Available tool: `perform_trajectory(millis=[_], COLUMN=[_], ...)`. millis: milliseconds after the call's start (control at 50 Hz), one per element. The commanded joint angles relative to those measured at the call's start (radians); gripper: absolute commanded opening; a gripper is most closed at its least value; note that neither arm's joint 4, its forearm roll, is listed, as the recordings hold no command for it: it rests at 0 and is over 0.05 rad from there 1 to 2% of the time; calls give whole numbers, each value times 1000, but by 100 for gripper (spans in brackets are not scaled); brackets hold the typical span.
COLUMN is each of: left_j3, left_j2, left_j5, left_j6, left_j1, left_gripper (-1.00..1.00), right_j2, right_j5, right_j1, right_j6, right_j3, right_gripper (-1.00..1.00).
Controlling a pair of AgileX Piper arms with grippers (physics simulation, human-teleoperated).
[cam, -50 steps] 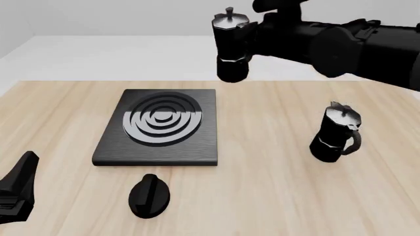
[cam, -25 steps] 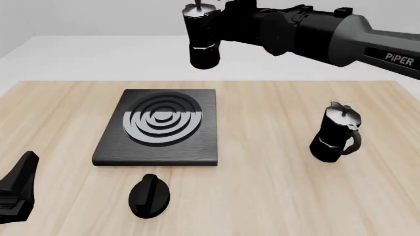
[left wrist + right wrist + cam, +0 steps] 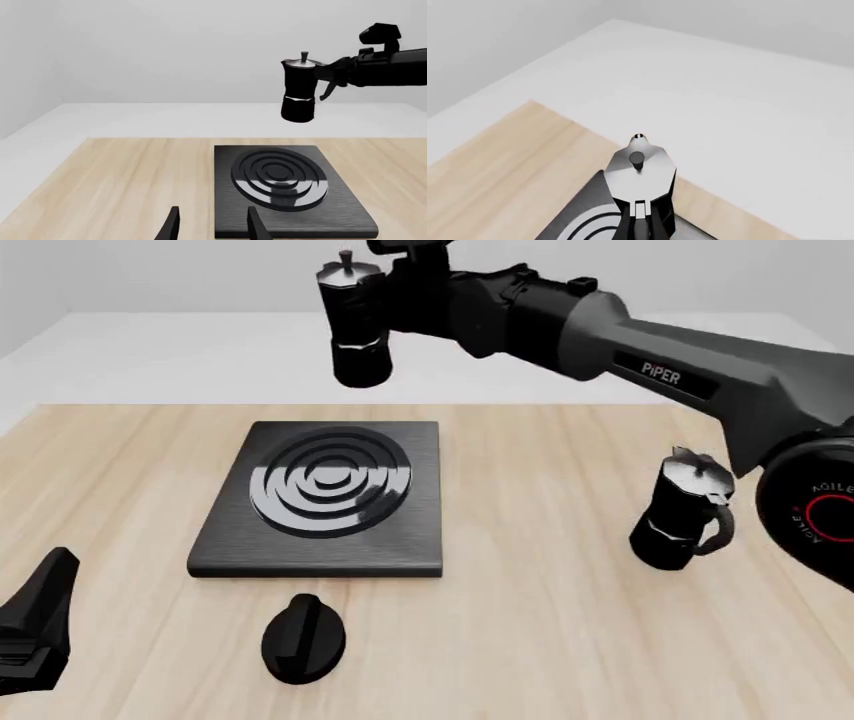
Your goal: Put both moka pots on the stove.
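Currently right gripper clamps first moka pot aloft beyond stove; next: lower onto burner. Second pot waits. Left gripper spread, idle.

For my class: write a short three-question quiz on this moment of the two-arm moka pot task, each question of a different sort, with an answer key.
1. True or false: a moka pot already stands on the stove.
2. Which arm holds the raised moka pot? A) left B) right C) neither
3. Fill in: the black oval knob lies on the table between the stove and the ____ edge.

Key
1. False: one pot is held in the air above the stove's far side, and the second moka pot stands on the table to the right.
2. B: the right gripper grips it by the handle side.
3. Near.
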Motion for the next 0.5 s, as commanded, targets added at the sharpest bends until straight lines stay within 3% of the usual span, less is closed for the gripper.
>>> perform_trajectory(millis=[20,500], left_j3=[0,0], left_j2=[0,0], left_j5=[0,0], left_j6=[0,0], left_j1=[0,0], left_gripper=[100,100], right_j2=[50,201], right_j5=[15,87], right_j1=[21,33], right_j6=[38,88], right_j3=[-110,-269], right_gripper=[-100,-100])
